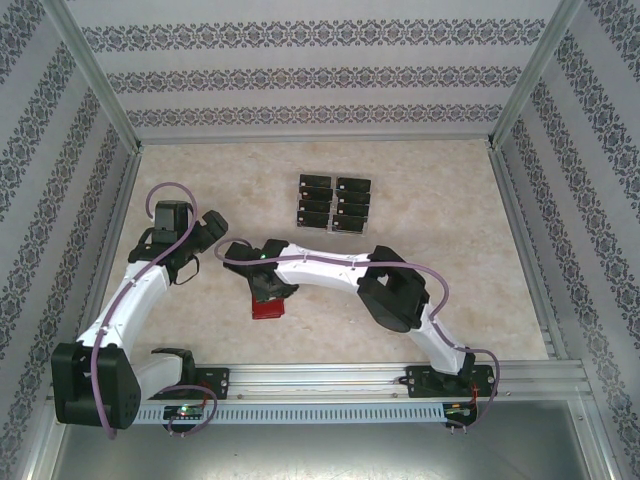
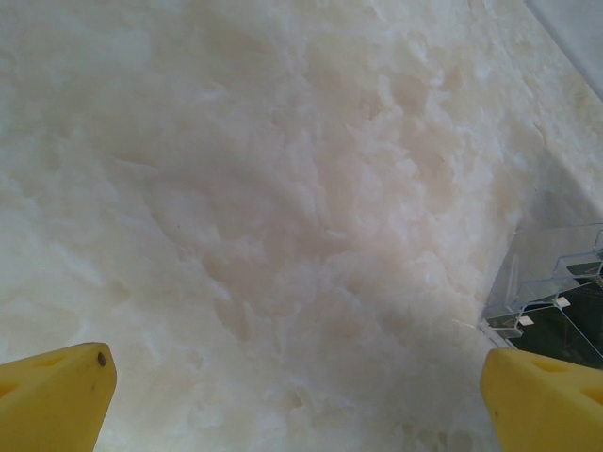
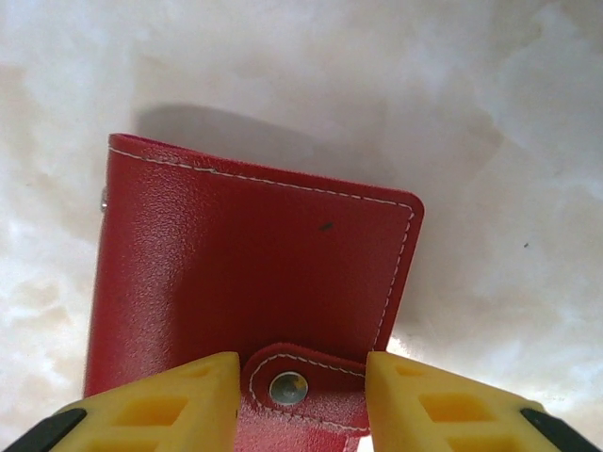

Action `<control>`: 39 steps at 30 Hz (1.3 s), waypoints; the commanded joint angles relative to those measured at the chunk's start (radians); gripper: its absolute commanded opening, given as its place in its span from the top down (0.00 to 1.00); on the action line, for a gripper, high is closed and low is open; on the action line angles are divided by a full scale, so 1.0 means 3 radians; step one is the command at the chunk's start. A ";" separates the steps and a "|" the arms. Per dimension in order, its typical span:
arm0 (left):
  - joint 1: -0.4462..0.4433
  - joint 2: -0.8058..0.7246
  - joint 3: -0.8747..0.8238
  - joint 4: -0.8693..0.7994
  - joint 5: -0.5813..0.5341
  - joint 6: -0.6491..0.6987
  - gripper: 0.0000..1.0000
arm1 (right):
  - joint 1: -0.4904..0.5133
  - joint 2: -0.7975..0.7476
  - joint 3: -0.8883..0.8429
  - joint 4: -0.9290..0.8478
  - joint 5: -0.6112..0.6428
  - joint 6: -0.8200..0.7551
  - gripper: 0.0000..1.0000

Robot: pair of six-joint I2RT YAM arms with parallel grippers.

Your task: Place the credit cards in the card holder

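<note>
The red card holder [image 3: 254,254] lies shut on the pale table, its snap tab [image 3: 325,407] toward me. My right gripper [image 3: 301,377] reaches down over it, its yellow fingers [image 3: 160,405] part open on either side of the tab. From above, the card holder [image 1: 267,308] peeks out under the right gripper [image 1: 268,288]. The black credit cards [image 1: 334,203] stand in two rows in a clear rack at the middle back. My left gripper [image 2: 300,381] hangs open over bare table, left of the rack, with a card [image 2: 577,331] at the view's right edge.
The clear plastic rack [image 2: 551,282] sits just right of the left gripper's fingertips. Patterned walls with metal posts [image 1: 100,90] close in the table on three sides. A metal rail [image 1: 330,378] runs along the near edge by the arm bases.
</note>
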 commanded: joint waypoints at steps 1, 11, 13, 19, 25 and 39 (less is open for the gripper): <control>-0.0024 -0.0073 -0.0035 0.0001 0.0056 -0.0041 0.00 | 0.0030 0.0076 0.0109 -0.0122 0.0063 0.0023 0.59; -0.0024 -0.0091 -0.0040 0.0024 0.0096 -0.0085 0.00 | 0.0031 0.0153 0.0225 -0.0217 0.0042 -0.0053 0.55; -0.0027 -0.0097 -0.0047 0.0019 0.0092 -0.0087 0.00 | 0.0029 0.0168 0.0232 -0.0245 0.0029 -0.0065 0.57; -0.0024 -0.0094 -0.0054 0.0004 0.0082 -0.0080 0.00 | 0.0025 0.0149 0.0183 -0.0255 0.0049 -0.0099 0.76; -0.0024 -0.0077 -0.0051 -0.0016 0.0091 -0.0071 0.00 | 0.0013 0.0081 0.0107 -0.0201 0.0035 -0.0159 0.93; -0.0052 0.0233 -0.0093 -0.0034 0.0562 0.0069 0.00 | -0.0406 -0.0750 -0.1031 0.0705 -0.0135 -0.0758 1.00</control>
